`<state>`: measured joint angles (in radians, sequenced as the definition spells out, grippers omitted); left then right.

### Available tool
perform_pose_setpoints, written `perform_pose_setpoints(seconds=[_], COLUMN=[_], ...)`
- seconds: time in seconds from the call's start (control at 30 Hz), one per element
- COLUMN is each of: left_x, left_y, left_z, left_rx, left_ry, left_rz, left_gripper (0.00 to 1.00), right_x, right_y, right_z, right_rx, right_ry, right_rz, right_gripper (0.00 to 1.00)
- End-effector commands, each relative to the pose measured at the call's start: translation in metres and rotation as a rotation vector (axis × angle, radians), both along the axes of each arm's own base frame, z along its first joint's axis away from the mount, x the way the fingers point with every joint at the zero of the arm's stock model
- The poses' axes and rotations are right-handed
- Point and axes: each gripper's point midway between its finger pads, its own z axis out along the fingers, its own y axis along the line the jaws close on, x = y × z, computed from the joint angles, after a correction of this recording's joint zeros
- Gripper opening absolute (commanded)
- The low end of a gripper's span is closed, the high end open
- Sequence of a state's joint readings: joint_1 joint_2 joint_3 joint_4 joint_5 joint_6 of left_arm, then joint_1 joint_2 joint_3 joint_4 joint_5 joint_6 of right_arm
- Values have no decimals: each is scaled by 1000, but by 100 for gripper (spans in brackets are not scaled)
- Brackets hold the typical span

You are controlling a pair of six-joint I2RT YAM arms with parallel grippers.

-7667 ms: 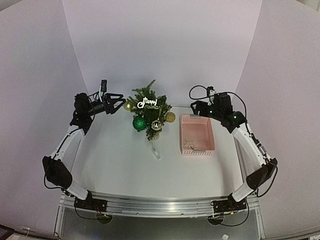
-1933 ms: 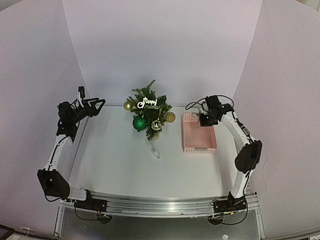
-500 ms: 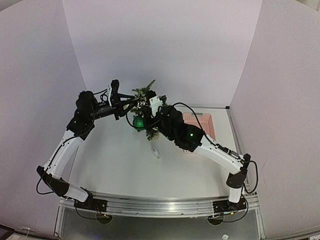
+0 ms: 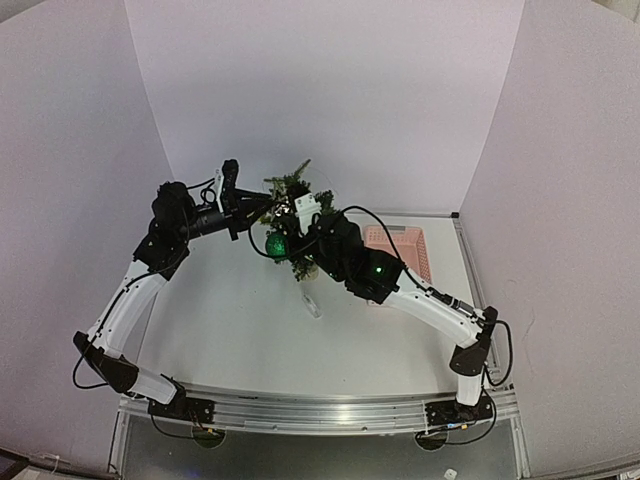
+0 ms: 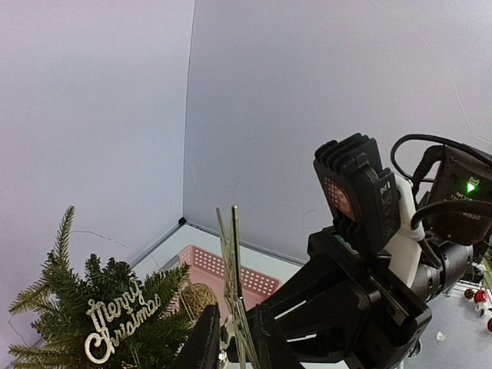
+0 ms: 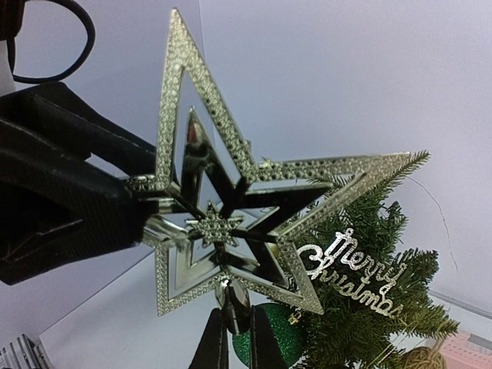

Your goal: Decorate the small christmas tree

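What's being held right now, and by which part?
The gold star: the right claw pinches its base stem, and the left claw clamps one side point.

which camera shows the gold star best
Right wrist: the gold star faces the camera, nearly whole in frame. Left wrist sees it only edge-on, a thin sliver. From the top view the right arm mostly hides it.

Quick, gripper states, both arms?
Left gripper: closed on a side point of the gold star.
Right gripper: closed, holding the gold star from below.
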<state>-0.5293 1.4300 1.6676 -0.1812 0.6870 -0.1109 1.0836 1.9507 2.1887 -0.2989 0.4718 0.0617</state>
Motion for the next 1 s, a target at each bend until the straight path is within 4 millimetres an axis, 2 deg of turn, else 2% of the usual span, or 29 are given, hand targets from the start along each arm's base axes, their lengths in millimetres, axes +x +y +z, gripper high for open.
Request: perform_pose_setpoints(seconds=[0.0, 0.17, 0.2, 0.27, 0.33, 0.4, 0.53, 0.63, 0.73, 0.83, 0.97], left_x=[-4, -4, -4, -3, -1, 0, 7, 14, 17, 21, 14], left_y=[0, 1, 1, 3, 6, 11, 23, 29, 26, 22, 12], left_z=[8, 7, 6, 7, 10, 14, 28, 35, 35, 29, 21], left_rx=[-16, -17, -16, -10, -4, -4, -33, -54, -39, -33, -13], left_ry=[-31, -19, -14, -11, -26, -47, -48, -31, -81, -50, -42], left_rz=[-12, -9, -7, 6, 17, 2, -87, -177, -204, -229, -270], left_gripper=[3, 0, 0, 0, 0, 0, 0, 0, 0, 0, 0], right_x=[-2, -7, -11, -19, -25, -27, -28, -22, -7, -4, -5], right_y=[0, 6, 9, 14, 12, 6, -18, -41, -62, -65, -56], right_z=[21, 19, 19, 19, 21, 24, 40, 57, 68, 73, 79], right_rx=[48, 24, 9, -22, -39, -47, -17, 68, 163, 147, 156], right_ry=[-38, -55, -67, -94, -111, -121, -124, -83, 5, -27, -45], right_rz=[-2, 42, 77, 136, 165, 174, 237, 380, 528, 578, 654], right_gripper=[0, 0, 4, 38, 58, 68, 81, 84, 84, 83, 82])
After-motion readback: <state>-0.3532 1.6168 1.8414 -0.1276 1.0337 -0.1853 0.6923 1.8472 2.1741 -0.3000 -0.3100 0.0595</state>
